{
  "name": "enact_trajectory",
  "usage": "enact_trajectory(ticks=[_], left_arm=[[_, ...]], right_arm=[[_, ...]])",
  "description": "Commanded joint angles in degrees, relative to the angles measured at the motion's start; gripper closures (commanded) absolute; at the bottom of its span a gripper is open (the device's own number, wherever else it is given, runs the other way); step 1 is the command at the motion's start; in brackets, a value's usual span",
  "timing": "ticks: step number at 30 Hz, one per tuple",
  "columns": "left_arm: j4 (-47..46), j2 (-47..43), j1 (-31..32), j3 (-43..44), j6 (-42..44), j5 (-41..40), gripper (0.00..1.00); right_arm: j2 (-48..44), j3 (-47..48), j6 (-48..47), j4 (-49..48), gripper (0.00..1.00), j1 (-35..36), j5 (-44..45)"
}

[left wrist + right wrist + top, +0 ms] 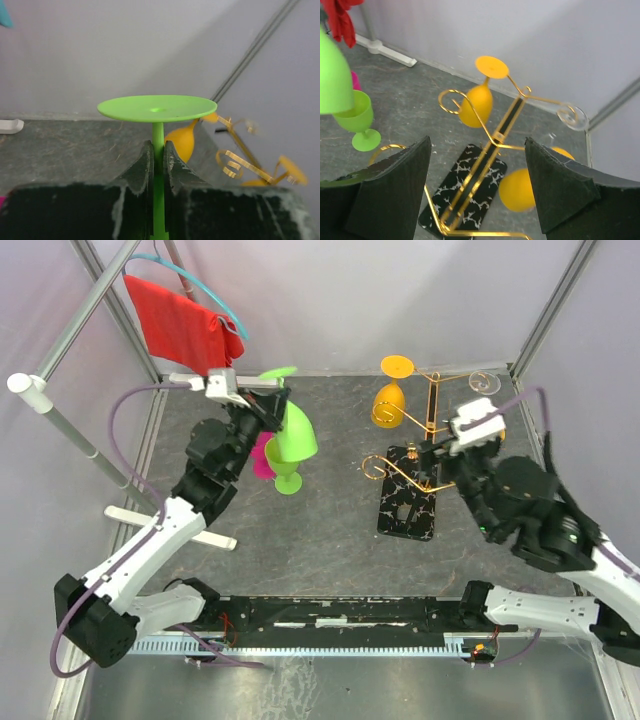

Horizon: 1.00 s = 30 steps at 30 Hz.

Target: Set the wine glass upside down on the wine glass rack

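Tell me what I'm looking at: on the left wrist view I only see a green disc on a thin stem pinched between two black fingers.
Observer: That disc is the foot of a green wine glass; its bowl hangs downward below the left gripper.
Operator: Anything under it?
Observer: Another green glass stands upright on the table, nearly beneath.
Operator: And the other arm?
Observer: The right gripper is open, over the wine glass rack.

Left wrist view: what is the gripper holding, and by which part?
The left gripper grips the green wine glass by its stem, just below the foot.
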State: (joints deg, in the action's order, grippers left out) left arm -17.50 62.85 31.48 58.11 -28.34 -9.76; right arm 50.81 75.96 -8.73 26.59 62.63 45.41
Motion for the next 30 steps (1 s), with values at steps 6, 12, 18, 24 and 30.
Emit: enact_trajectory(ticks=[6, 12, 18, 24, 30], left_arm=[[-31.97, 4.71, 9.49, -13.98, 29.67, 6.79, 0.97], [-40.3, 12.49, 11.38, -14.13, 33.69, 13.78, 0.97], [-48.92, 20.14, 12.46, -13.68, 33.59, 20.53, 0.97], [-59.81, 26.41, 13.66, -13.88, 31.94, 24.06, 0.97], [-65.2, 32.76, 14.33, -11.12, 29.37, 27.12, 0.97]], right_arm=[[-5.91, 4.1, 10.08, 18.61, 0.17, 0.25, 8.22], [-7.7, 3.58, 11.33, 20.86, 0.17, 0.27, 9.52], [-10.83, 2.25, 12.42, 21.26, 0.17, 0.3, 9.51], [-10.86, 2.68, 11.83, 23.46, 0.17, 0.3, 10.53], [-11.49, 3.23, 12.34, 24.87, 0.18, 0.27, 10.38]])
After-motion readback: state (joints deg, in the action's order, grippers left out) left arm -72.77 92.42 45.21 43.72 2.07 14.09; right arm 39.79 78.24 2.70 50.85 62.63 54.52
